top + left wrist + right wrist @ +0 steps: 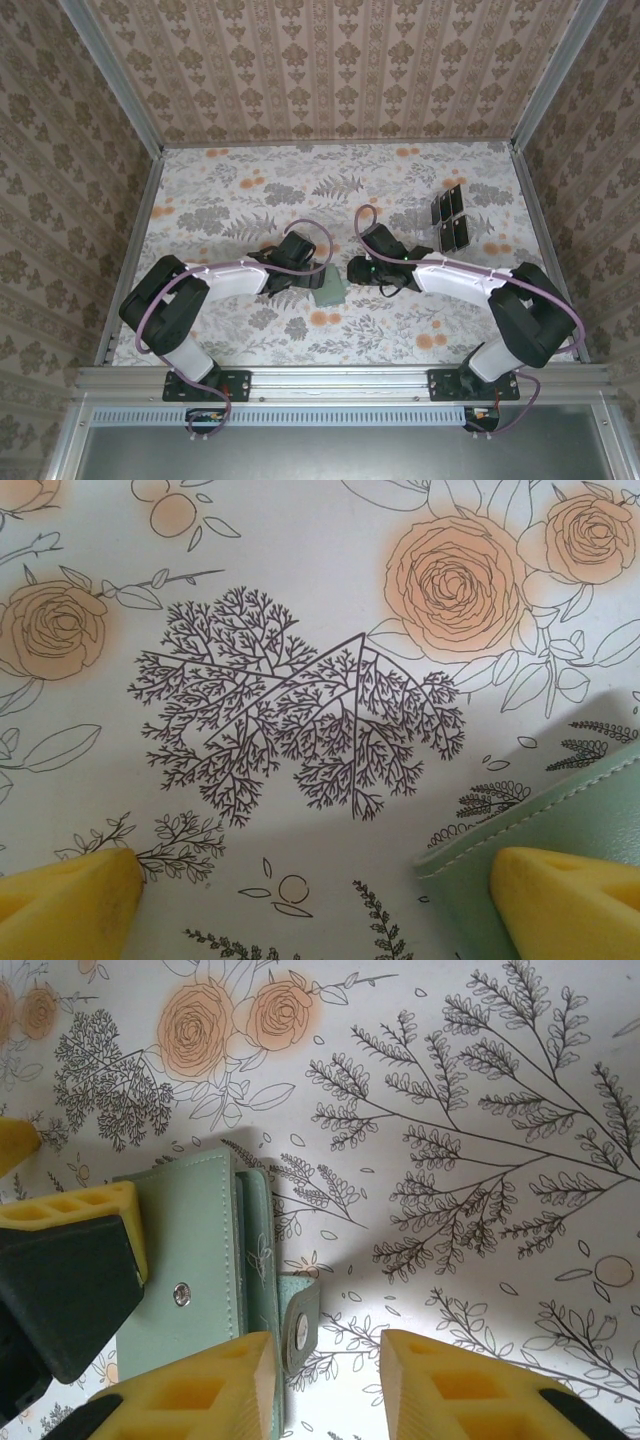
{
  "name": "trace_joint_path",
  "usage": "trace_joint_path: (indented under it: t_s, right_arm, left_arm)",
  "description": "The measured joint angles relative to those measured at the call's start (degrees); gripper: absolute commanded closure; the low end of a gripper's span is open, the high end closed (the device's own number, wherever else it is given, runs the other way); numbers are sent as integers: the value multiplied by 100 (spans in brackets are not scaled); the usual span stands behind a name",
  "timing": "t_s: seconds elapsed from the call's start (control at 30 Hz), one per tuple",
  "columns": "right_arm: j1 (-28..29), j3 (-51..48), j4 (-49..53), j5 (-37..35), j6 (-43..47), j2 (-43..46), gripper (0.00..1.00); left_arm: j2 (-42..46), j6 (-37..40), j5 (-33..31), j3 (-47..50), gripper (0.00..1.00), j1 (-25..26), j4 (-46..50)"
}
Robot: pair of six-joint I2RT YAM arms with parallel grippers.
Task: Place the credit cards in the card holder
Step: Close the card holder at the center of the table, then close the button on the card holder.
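Top external: the card holder point(328, 292) lies on the floral table point(250, 190) about mid-width in the near half, between the two tool heads. The credit cards point(452, 218) are a black cluster at back right, well apart from the holder and nearer the right side than the centre. We count roughly four black faces in two rows. We can't tell what they sit in or on.

Right wrist: the holder is mint green with a stitched edge. Its snap stud point(180, 1295) is exposed on the face. The strap tab point(298, 1328) is unfastened and hangs off the right edge. Layered pockets show along that edge, but we can't tell what's inside them. The right gripper point(325, 1390) is partly spread, not pinching. The tab lies in the gap just beside one finger, and the other finger is over bare cloth.

Left wrist: the left gripper point(320, 910) is spread wide with its jaws free. One fingertip point(570, 900) overlaps the holder's corner, though we can't tell if it touches. The other fingertip is over bare cloth.

Room: we see open cloth all around the holder, with wide bare stretches at the back and left. Metal rails point(135, 235) and papered walls bound the left, back and right sides. Between the cards and the holder there is the right gripper point(455, 278), with its cable.
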State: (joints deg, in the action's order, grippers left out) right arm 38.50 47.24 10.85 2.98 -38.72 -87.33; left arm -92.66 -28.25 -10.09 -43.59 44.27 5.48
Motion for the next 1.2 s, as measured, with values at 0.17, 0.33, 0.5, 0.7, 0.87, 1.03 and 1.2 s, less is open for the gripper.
trace_joint_path:
  t_s: [0.17,0.33,0.5,0.7,0.87,1.03,1.2]
  right_arm:
    - [0,142,9,2,22,-114,73]
    - [0,179,4,7,22,-234,77]
    - [0,179,4,28,26,-295,85]
    - [0,179,2,42,57,-295,98]
    - [0,179,-22,66,44,-293,100]
    - [0,177,-166,323,-52,-229,100]
    - [57,179,-492,660,-249,-232,100]
  left_arm:
    - [-9,0,-4,7,0,0,-17]
    - [-13,0,-7,7,0,0,-28]
    - [-13,0,-7,7,0,0,-31]
    - [-13,0,-7,13,0,0,-39]
    - [-13,0,-11,33,0,0,-81]
    - [-13,0,-22,48,0,2,-116]
    - [-13,-2,-44,55,0,24,-122]
